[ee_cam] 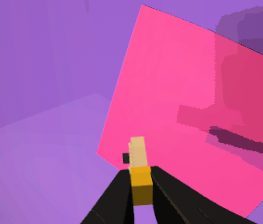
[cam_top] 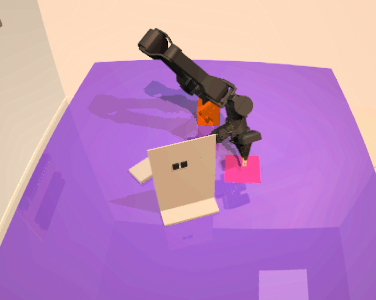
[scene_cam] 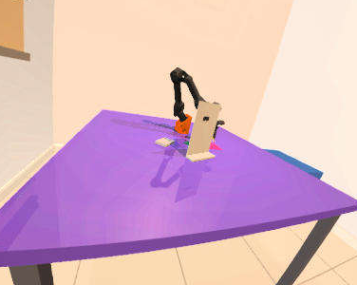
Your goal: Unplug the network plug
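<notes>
My gripper (cam_top: 245, 156) (ee_cam: 141, 172) is shut on the plug (cam_top: 244, 163) (ee_cam: 138, 154), which has a beige front and a yellow body. In the wrist view the plug shows in front of the pink marked square (cam_top: 232, 177) (scene_cam: 216, 147) (ee_cam: 161, 65), near one corner. Its shadow falls apart from it, so it seems to hang above the square. The beige upright panel (cam_top: 188, 190) (scene_cam: 200, 135) stands to the left of the square in the top view, and its dark socket openings (cam_top: 179, 165) (scene_cam: 206, 119) show no plug. In the exterior view the panel partly hides the hand.
A flat beige block (cam_top: 142, 170) (scene_cam: 164, 142) lies behind the panel on the purple table (cam_top: 293, 200) (scene_cam: 131, 204). The orange arm base (cam_top: 208, 114) (scene_cam: 182, 124) stands at the back. A blue object (scene_cam: 297, 164) is beyond the table's right edge.
</notes>
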Tool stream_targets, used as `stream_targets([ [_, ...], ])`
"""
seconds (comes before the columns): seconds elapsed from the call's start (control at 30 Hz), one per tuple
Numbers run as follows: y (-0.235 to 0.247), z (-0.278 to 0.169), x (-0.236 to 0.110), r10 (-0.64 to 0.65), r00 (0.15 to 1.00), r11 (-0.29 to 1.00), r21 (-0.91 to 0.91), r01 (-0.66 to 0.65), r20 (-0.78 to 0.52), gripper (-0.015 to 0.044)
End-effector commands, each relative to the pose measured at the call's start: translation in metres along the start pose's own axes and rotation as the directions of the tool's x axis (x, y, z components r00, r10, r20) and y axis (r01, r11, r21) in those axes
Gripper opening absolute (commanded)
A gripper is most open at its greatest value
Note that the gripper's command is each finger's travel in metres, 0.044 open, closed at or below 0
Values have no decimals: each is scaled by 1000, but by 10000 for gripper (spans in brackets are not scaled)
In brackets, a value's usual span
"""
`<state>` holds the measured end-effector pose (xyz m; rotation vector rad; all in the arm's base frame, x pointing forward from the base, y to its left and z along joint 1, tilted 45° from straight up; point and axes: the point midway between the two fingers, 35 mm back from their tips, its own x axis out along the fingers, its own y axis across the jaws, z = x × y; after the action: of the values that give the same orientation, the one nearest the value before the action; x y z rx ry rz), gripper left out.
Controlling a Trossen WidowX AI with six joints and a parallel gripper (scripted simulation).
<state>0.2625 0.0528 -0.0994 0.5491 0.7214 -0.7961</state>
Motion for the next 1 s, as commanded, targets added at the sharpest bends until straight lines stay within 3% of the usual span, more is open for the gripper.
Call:
stream_targets([
  [0.0,-5,0,5,-2,1000,1000,-5,2,-4,0],
  [0.97,-23,2,26,-2,1000,1000,-7,2,0,0],
])
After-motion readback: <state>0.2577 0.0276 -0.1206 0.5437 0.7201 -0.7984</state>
